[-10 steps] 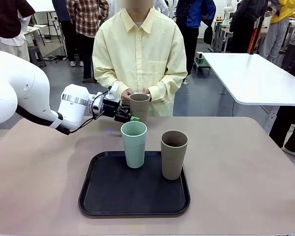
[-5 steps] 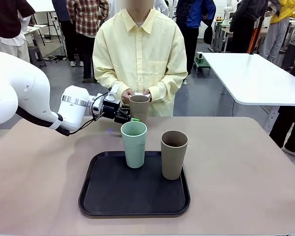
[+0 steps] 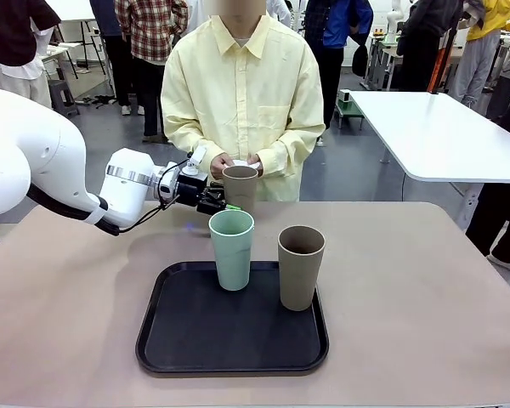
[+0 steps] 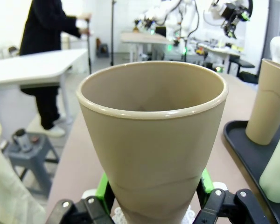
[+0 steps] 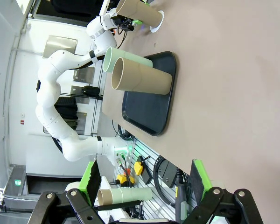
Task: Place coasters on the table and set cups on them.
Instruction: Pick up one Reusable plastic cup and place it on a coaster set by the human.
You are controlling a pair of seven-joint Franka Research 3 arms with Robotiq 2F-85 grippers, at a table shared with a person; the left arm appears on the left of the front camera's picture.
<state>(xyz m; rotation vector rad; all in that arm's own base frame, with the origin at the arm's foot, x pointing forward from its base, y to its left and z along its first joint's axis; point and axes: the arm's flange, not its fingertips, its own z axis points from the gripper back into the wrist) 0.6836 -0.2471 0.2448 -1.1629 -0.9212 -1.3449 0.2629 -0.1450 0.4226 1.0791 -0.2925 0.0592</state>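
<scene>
Left wrist view | taupe cup [image 4: 154, 140] upright | clamped between left pincer [image 4: 154, 190] fingers

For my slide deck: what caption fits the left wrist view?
Left gripper shut on a taupe cup, white coaster at its base, black tray alongside.

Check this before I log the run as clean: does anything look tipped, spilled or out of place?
Nothing stands out. The left tool grips one brown cup upright over a coaster; the mint cup and other brown cup stand upright in the black tray.
</scene>
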